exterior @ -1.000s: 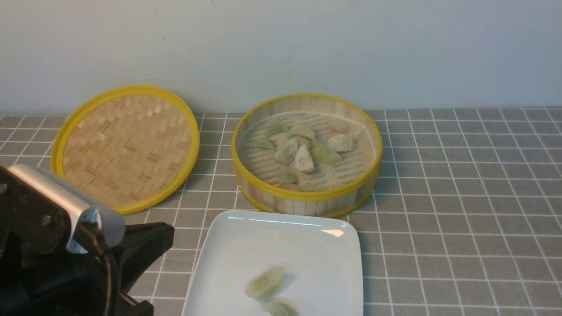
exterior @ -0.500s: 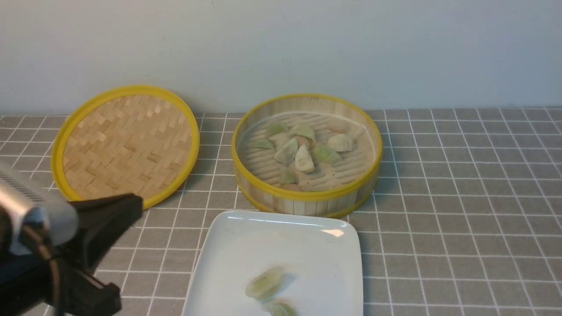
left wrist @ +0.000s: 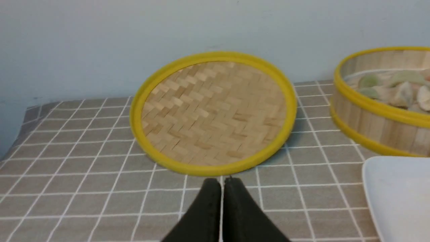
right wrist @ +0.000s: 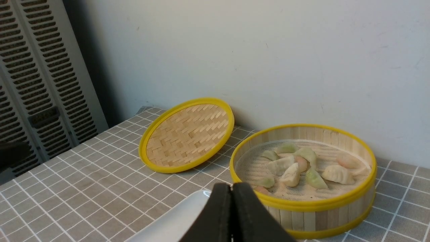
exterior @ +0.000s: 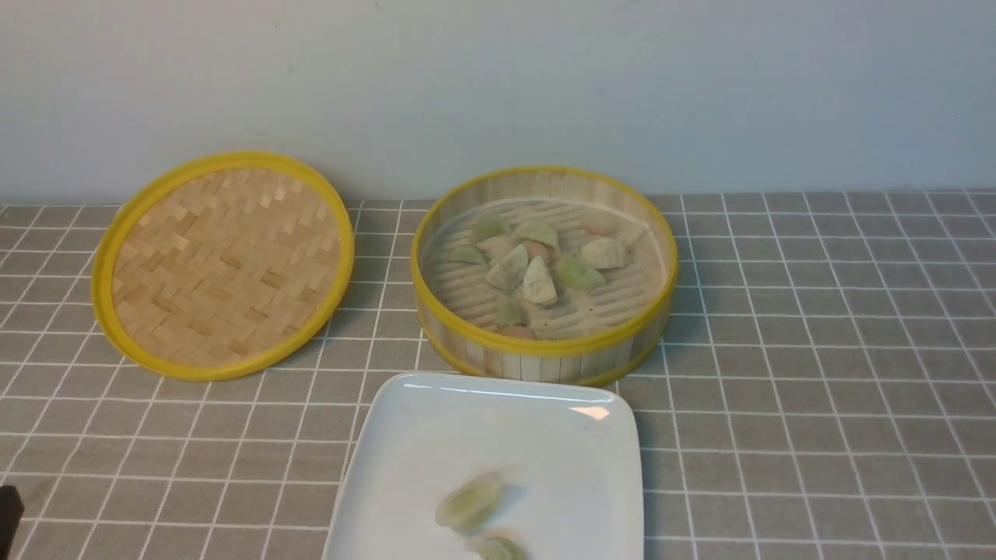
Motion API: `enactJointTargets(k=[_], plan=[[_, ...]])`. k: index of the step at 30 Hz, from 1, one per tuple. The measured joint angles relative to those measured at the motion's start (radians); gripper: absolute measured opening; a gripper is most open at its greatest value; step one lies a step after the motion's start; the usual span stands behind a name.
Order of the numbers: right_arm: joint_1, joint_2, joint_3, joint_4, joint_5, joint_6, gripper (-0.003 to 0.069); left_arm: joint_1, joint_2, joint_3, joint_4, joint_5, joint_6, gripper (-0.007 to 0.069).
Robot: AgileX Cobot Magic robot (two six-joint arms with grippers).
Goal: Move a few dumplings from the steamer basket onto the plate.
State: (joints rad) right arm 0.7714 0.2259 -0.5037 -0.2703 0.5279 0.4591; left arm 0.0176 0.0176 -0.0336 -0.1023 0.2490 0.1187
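The steamer basket [exterior: 545,342] stands at the back middle and holds several dumplings [exterior: 537,281]. The white plate [exterior: 405,435] lies in front of it with two pale green dumplings [exterior: 469,502] near its front edge. My left gripper [left wrist: 221,180] is shut and empty, well above the cloth, some way in front of the lid and to its left; only a dark sliver [exterior: 8,515] of the arm shows in the front view. My right gripper [right wrist: 231,185] is shut and empty, held back from the plate [right wrist: 174,220] and basket [right wrist: 322,211]; it is out of the front view.
The flat woven-bamboo lid [exterior: 222,260] with a yellow rim lies at the back left, partly leaning at the wall. A grey checked cloth [exterior: 817,373] covers the table. A slatted grey panel [right wrist: 37,77] stands beyond the table's left end.
My left arm has drawn back to the left and down, almost out of the front view. The dumplings, plate and basket have not moved.
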Motion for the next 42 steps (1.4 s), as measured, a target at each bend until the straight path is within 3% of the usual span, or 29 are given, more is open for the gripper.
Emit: enactJointTargets(k=[9,42], plan=[[0.0,0.0,0.0,0.0,0.002,0.001,-0.0015,0.02,-0.029,0.061,0.004,0.119,0.004,-0.0005],[0.0,0.0,0.001,0.0,0.003,0.001,-0.0015,-0.035,-0.029,0.061,0.004,0.122,0.004,-0.0005]])
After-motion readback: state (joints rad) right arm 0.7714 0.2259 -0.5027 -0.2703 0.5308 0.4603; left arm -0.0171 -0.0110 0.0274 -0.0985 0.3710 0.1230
